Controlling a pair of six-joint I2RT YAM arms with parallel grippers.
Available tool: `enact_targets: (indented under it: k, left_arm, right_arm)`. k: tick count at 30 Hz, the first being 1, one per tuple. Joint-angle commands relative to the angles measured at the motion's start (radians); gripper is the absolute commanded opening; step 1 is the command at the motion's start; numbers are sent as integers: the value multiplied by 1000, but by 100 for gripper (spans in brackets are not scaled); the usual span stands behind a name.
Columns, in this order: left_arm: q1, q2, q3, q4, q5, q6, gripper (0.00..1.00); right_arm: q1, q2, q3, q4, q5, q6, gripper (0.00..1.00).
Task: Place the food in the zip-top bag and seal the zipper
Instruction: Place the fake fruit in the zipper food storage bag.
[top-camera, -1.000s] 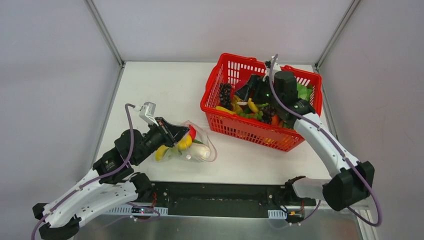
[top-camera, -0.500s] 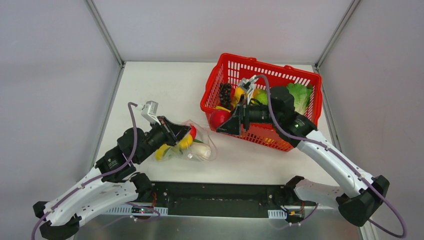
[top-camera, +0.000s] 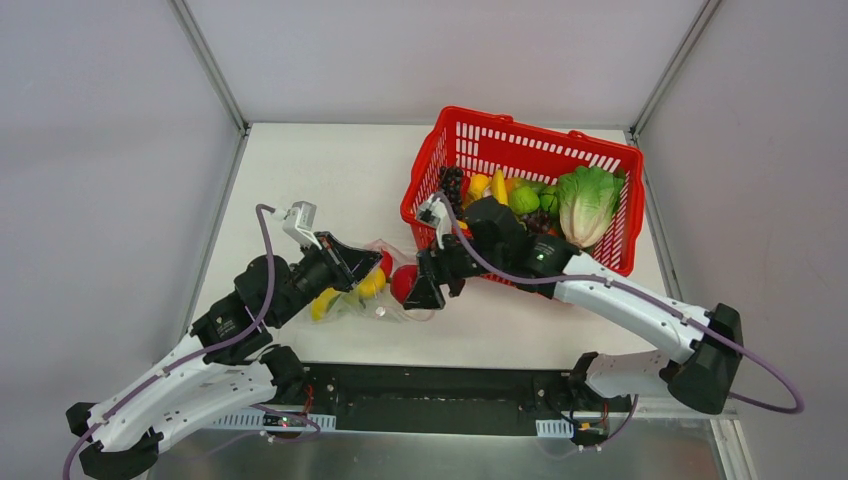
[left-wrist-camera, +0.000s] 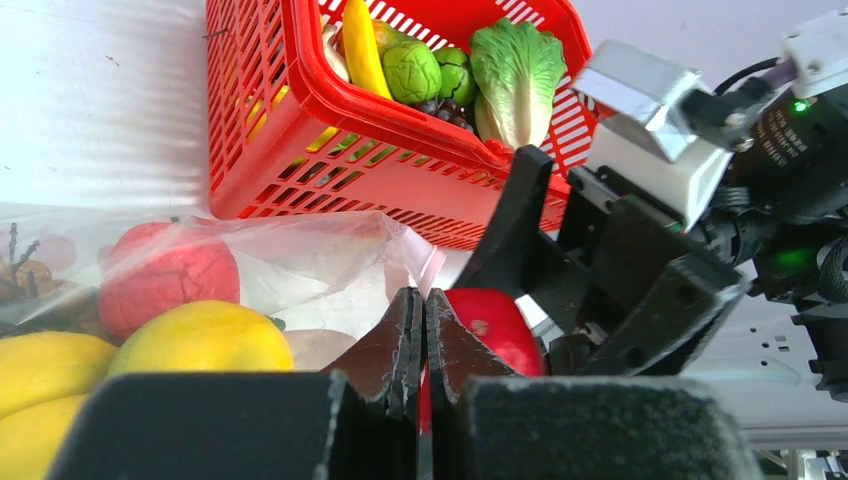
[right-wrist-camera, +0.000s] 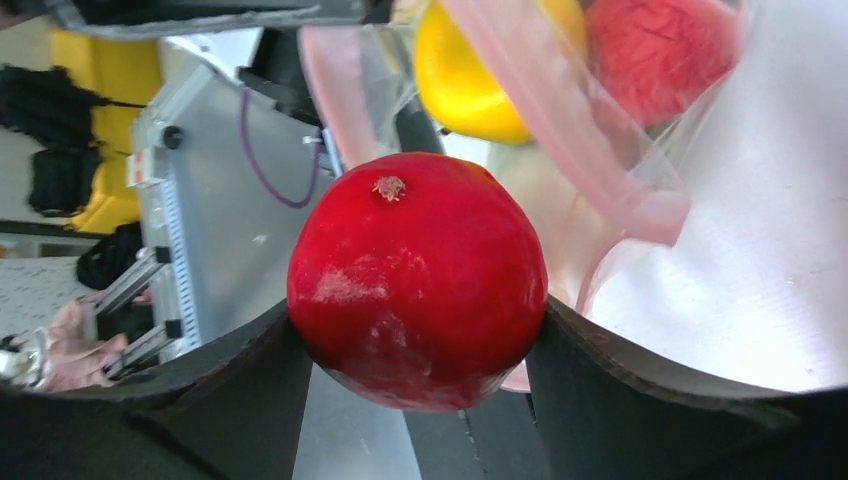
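The clear zip-top bag (top-camera: 398, 300) lies at the table's front left, its mouth facing right. Inside are a yellow fruit (left-wrist-camera: 205, 335), a bumpy red fruit (left-wrist-camera: 165, 275) and a yellow banana bunch (left-wrist-camera: 40, 370). My left gripper (top-camera: 362, 265) is shut on the bag's upper mouth edge, and the pink zipper (left-wrist-camera: 432, 268) strip comes out at its tips (left-wrist-camera: 420, 310). My right gripper (top-camera: 415, 285) is closed on a round red fruit (right-wrist-camera: 417, 280) right at the bag's mouth. The zipper (right-wrist-camera: 560, 120) curves open just beyond the fruit.
A red mesh basket (top-camera: 540, 135) stands at the back right, close behind my right arm. It holds a lettuce (top-camera: 585, 200), dark grapes (top-camera: 452, 183), green round pieces (top-camera: 523, 198) and other toy food. Grey walls enclose the table on three sides.
My right gripper lifted the round red fruit out of the basket and carried it left and down to the bag's mouth. The left gripper kept its hold.
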Motion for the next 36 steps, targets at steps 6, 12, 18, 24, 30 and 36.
enact_targets:
  k: [6,12,18,24,30,36]
  left_arm:
    - [9,-12,45,108,56,-10,0]
    - [9,-29,72,107,43,9,0]
    - [9,-34,82,144,70,6,0]
    - [10,-56,72,167,45,-4,0]
    - [11,-65,61,160,9,-14,0]
    - [10,-74,48,154,-20,-26,0]
  right_arm:
    - [141,77,123,67,531,-33,59]
    - [187,105,147,85,680,-69,67]
    - [213,118,184,54,825,-114,77]
    - [215,93,216,27,837,-155,90]
    - [215,-17,183,84,678,-142,95]
    - [215,-104,169,60,660,-100,95]
